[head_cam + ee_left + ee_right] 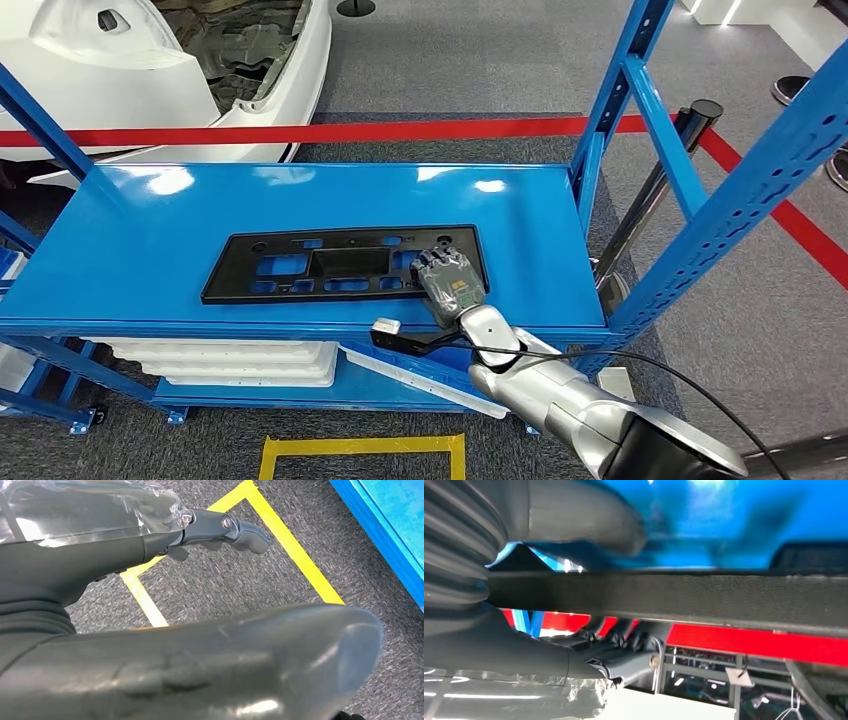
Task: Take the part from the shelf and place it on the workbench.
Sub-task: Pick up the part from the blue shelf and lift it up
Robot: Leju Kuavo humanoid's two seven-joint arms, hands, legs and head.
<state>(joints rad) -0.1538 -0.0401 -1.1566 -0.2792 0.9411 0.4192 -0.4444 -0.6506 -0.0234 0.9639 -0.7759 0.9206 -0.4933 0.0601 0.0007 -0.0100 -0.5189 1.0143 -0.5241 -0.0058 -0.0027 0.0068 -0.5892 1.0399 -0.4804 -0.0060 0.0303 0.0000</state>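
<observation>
Glossy blue shelf (150, 250) fills frame centre, grey carpet, red barrier tape (330, 131) behind. Black part (300, 265) is held just above mid-shelf; right hand (449, 285) grips its right end. Left hand (220, 530) hangs empty, fingers apart. No legible writing.

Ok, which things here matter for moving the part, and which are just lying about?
For the job:
black part, held just above the blue shelf
right hand, on the part's right end

Lying about:
white trays on the lower level
red barrier tape
white car body
yellow floor marking
</observation>
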